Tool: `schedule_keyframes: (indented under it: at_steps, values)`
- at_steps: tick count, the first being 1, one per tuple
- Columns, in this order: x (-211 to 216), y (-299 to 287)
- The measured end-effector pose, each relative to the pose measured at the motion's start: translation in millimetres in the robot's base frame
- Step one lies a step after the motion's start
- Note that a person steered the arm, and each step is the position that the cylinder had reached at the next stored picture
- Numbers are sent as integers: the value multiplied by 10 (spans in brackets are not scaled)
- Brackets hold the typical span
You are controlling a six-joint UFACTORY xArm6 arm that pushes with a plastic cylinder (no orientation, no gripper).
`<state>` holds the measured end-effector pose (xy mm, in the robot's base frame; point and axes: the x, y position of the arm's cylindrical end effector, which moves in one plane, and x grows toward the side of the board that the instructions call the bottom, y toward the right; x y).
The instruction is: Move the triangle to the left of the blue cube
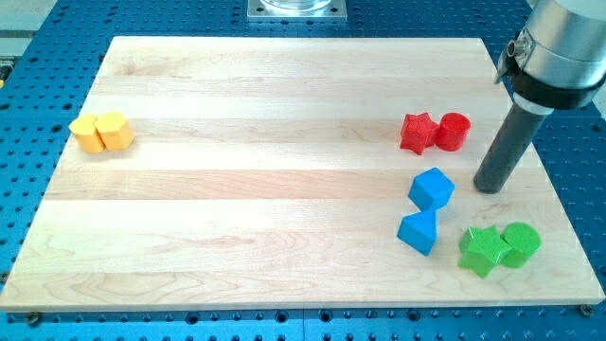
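A blue cube (432,188) lies at the right of the wooden board (246,189). A blue triangle (418,231) lies just below it, touching or nearly touching its lower edge, slightly to the left. My tip (489,188) rests on the board to the right of the blue cube, a small gap away, and up and to the right of the triangle.
A red star (418,132) and a red cylinder (454,132) sit side by side above the cube. A green star (484,250) and a green cylinder (520,244) sit at the lower right. Two yellow blocks (101,132) sit at the far left.
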<state>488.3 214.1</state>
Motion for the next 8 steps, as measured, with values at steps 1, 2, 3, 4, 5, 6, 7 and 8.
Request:
schedule_keyframes:
  at_steps: [1,2,3,4,5,6,7,8]
  values:
    - [36,-481]
    - [123,-802]
    - [389,-571]
    - [623,-304]
    - [681,-779]
    - [789,-1146]
    - [1034,-1183]
    - [1228,-1264]
